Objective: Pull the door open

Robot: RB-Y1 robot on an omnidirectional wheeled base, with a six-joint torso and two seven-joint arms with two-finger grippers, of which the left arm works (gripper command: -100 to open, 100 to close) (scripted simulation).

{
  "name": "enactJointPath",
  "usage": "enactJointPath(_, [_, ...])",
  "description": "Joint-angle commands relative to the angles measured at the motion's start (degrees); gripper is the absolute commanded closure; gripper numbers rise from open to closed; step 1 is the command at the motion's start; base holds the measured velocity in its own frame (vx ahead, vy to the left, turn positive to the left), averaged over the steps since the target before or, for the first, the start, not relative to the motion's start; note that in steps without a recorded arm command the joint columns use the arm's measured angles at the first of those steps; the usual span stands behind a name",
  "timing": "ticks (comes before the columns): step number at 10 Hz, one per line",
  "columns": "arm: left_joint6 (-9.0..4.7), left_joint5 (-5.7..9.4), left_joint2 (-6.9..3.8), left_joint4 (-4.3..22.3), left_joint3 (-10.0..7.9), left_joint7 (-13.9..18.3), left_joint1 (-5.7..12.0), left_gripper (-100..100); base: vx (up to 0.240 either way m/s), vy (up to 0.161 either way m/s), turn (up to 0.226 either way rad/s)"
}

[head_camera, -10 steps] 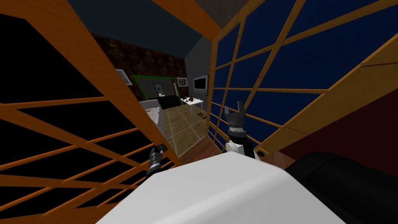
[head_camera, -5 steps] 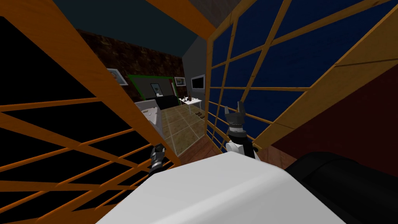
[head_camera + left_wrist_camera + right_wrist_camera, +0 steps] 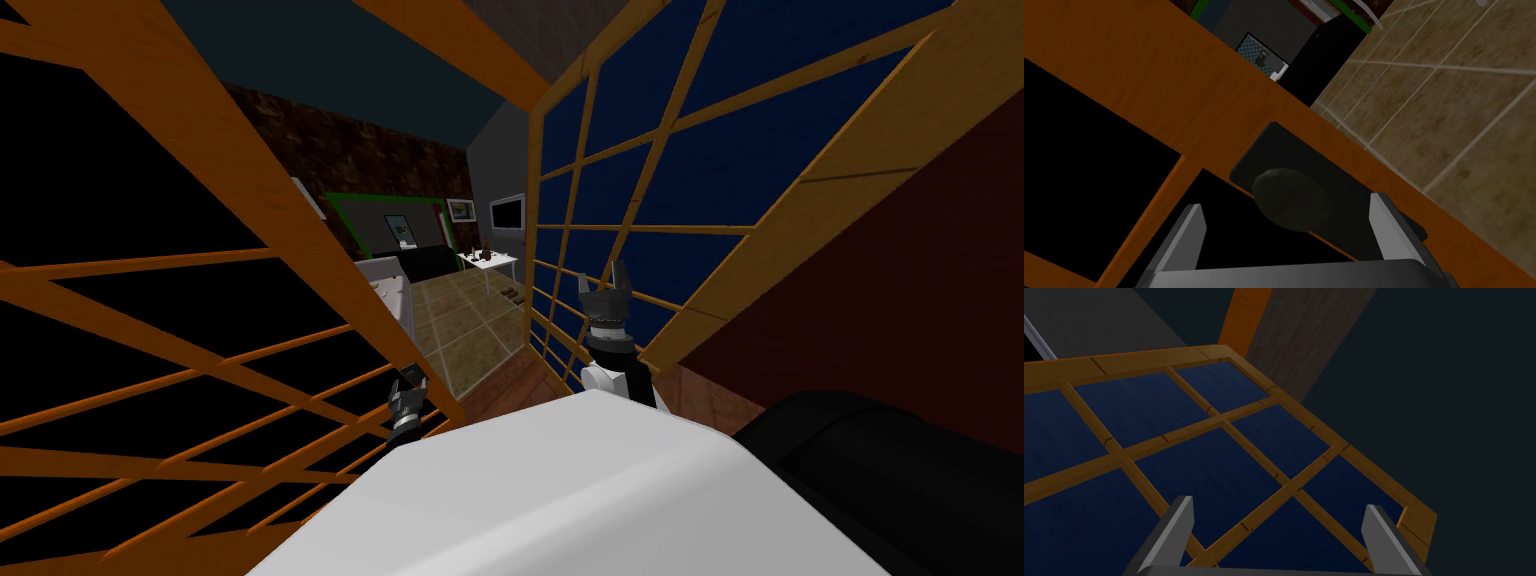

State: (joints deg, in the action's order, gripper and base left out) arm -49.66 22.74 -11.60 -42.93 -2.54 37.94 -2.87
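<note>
An orange lattice door (image 3: 250,210) with black panes stands at my left, swung inward, and tiled floor shows past its edge. The left wrist view shows its dark round knob (image 3: 1291,201) on a dark plate (image 3: 1274,150) fixed to the orange frame (image 3: 1149,65). My left gripper (image 3: 1286,227) is open, with the knob between its fingers and a gap on each side. In the head view that gripper (image 3: 408,385) sits at the door's edge. My right gripper (image 3: 612,275) is raised and open (image 3: 1279,523), facing a blue-paned lattice panel (image 3: 1174,438).
The blue-paned wooden lattice (image 3: 680,170) stands close on my right. Between the two lattices a tiled floor (image 3: 470,330) leads to a small white table (image 3: 490,262) and a black counter (image 3: 385,280). A dark red wall (image 3: 900,300) is at the far right.
The whole head view has shifted, so my camera moved; the blue-paned lattice now sits further left in it. My left gripper has edged up along the orange door's edge.
</note>
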Motion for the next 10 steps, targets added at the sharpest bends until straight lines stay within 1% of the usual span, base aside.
enactJointPath(1, [0.08, 1.33, 0.20, -0.26, 0.54, 2.86, 0.08, -100, -0.053, 0.010, -0.030])
enactJointPath(2, [0.15, 2.51, 0.38, -0.47, 1.02, 4.32, 0.17, -100, -0.083, 0.017, -0.057])
enactJointPath(3, [0.15, 2.51, 0.38, -0.47, 1.02, 5.25, 0.17, -100, -0.061, 0.010, -0.022])
enactJointPath(4, [0.22, 3.69, 0.57, -0.67, 1.50, 7.26, 0.26, -100, -0.056, 0.007, -0.030])
enactJointPath(5, [0.22, 3.69, 0.57, -0.67, 1.50, 7.61, 0.26, -100, -0.044, 0.002, -0.019])
enactJointPath(6, [0.29, 4.87, 0.75, -0.87, 1.98, 9.92, 0.35, -100, -0.045, -0.005, -0.042])
enactJointPath(7, [0.35, 6.03, 0.93, -1.07, 2.45, 11.39, 0.44, -100, -0.075, 0.005, -0.058])
enactJointPath(8, [0.35, 6.03, 0.93, -1.07, 2.45, 12.32, 0.44, -100, -0.062, 0.003, -0.015])
enactJointPath(9, [0.42, 7.18, 1.11, -1.27, 2.91, 14.41, 0.53, -100, -0.066, 0.003, -0.024])
enactJointPath(10, [0.42, 7.18, 1.11, -1.27, 2.91, 14.67, 0.53, -100, -0.048, 0.011, -0.018])
